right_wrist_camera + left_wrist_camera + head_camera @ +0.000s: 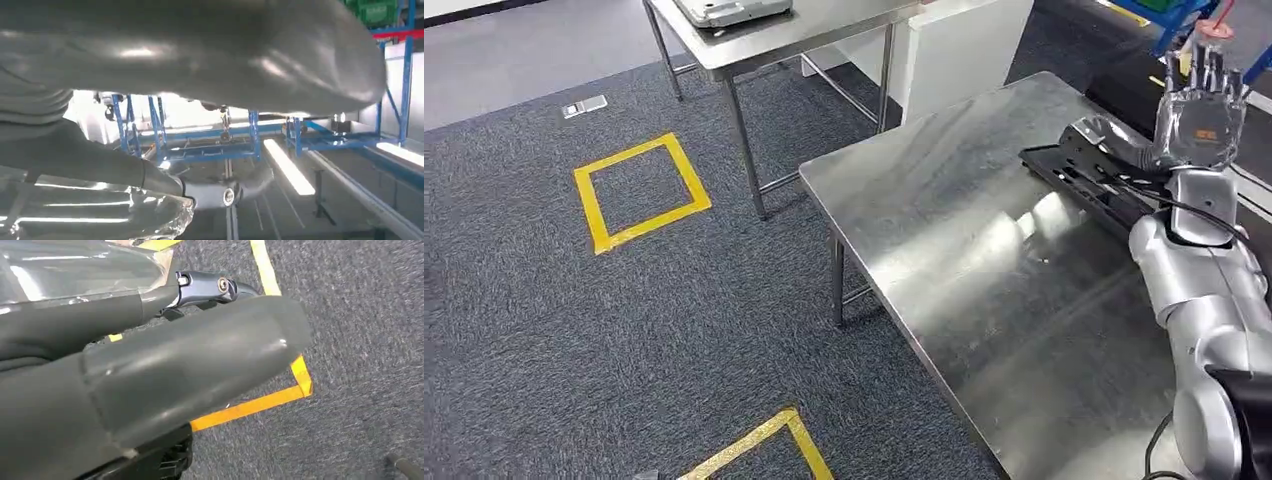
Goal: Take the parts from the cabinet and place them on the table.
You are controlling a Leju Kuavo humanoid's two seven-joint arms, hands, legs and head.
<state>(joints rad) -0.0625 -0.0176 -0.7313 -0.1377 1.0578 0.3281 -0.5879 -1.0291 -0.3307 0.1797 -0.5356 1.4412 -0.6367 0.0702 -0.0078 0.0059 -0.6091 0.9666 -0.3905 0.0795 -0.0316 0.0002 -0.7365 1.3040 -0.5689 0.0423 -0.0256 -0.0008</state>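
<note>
Two steel tables stood in the head view: a near table and a farther one. One long black part lay on the near table. One grey device sat on the farther table. Two yellow tape squares marked the carpet, one whole and one cut off at the frame's lower edge. One floor socket plate was set in the carpet. One hand rose above the black part.
</note>
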